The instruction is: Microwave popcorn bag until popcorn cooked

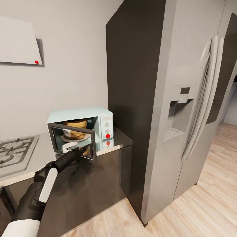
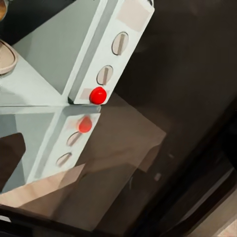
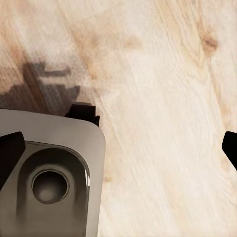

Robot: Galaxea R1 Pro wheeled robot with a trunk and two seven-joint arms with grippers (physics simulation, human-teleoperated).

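The pale mint-blue microwave stands on the grey countertop, tight against a tall dark panel. Its dark-framed glass door stands partly open, swung out toward me. The golden-tan popcorn bag sits upright inside the cavity, seen through the glass. My left gripper is at the door's lower edge, its fingers too small and dark to read. The left wrist view shows the microwave's white knob panel and red button, mirrored in the countertop. My right gripper hangs open over the floor.
A grey gas hob lies on the counter left of the microwave, under a white slanted hood. A tall dark panel and a steel fridge stand to the right. Light wood floor spreads at the right.
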